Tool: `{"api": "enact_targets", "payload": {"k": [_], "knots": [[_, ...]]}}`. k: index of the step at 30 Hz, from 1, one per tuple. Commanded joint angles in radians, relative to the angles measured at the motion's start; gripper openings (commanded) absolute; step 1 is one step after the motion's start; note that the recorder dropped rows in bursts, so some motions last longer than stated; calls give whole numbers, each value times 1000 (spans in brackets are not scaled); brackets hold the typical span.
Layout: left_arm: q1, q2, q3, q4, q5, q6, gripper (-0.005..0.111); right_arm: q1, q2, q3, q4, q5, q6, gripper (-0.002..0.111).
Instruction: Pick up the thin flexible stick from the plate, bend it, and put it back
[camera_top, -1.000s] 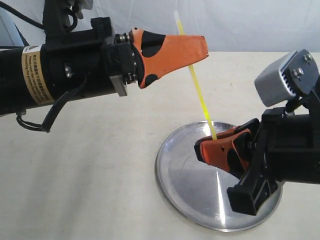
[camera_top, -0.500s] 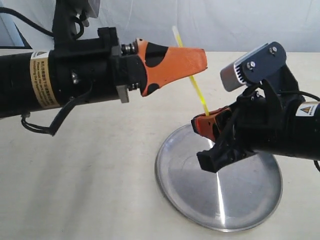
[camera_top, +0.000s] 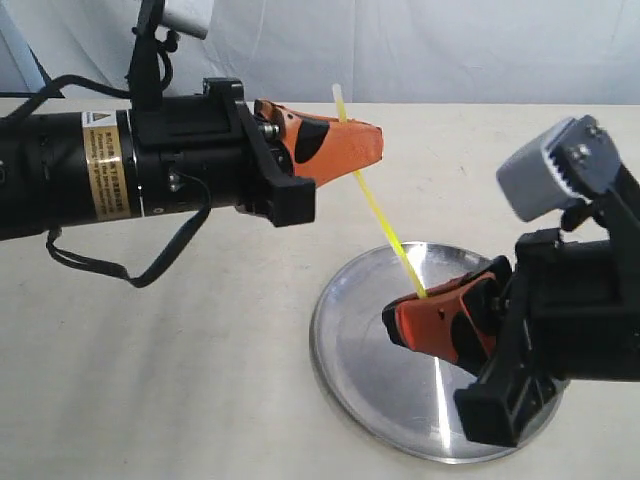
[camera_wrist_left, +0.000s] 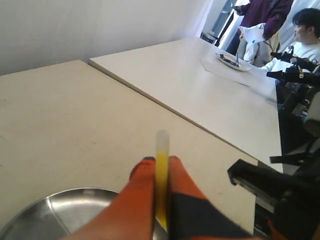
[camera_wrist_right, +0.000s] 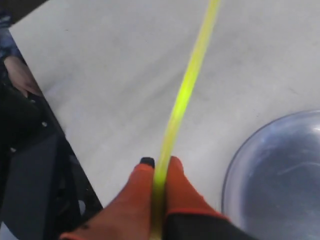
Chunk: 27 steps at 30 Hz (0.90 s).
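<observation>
The thin flexible stick (camera_top: 382, 220), yellow with a pale tip, hangs in the air, slanting from upper left down to lower right above the plate (camera_top: 370, 375). My left gripper (camera_top: 372, 140) is shut on its upper part, with the pale end poking out past the orange fingers (camera_wrist_left: 142, 175). My right gripper (camera_top: 402, 315) is shut on the stick's lower end high above the table. In the right wrist view the stick (camera_wrist_right: 187, 95) runs almost straight away from the gripper (camera_wrist_right: 160, 162). The stick (camera_wrist_left: 161, 170) shows between the left gripper (camera_wrist_left: 159, 162) fingers.
The silver plate (camera_wrist_right: 280, 175) lies on a cream table, with a bright glare streak (camera_top: 441, 395) across it. The table's far edge and a second table (camera_wrist_left: 200, 85) with people beside it show in the left wrist view. A dark frame (camera_wrist_right: 35, 170) stands beside the table.
The left arm has drawn back to the left and slightly down. The right gripper has barely moved, and the stick now slants more between the two grippers.
</observation>
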Motion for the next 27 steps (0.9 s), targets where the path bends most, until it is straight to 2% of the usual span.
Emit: {"api": "enact_targets", "payload": {"k": [1, 7, 12, 17, 22, 27], "knots": [[0, 27, -4, 28, 79, 44, 0, -3, -79, 1, 75, 45, -22, -1], [0, 31, -4, 43, 78, 72, 0, -3, -109, 1, 78, 89, -22, -1], [0, 31, -4, 34, -68, 41, 0, -3, -94, 2, 16, 68, 1, -1], [0, 7, -4, 23, -235, 27, 0, -3, -48, 2, -137, 55, 116, -1], [0, -34, -4, 27, -315, 0, 0, -3, 5, 2, -296, -23, 234, -1], [0, -57, -4, 34, -371, -46, 0, -3, 49, 2, -309, -145, 242, -1]]}}
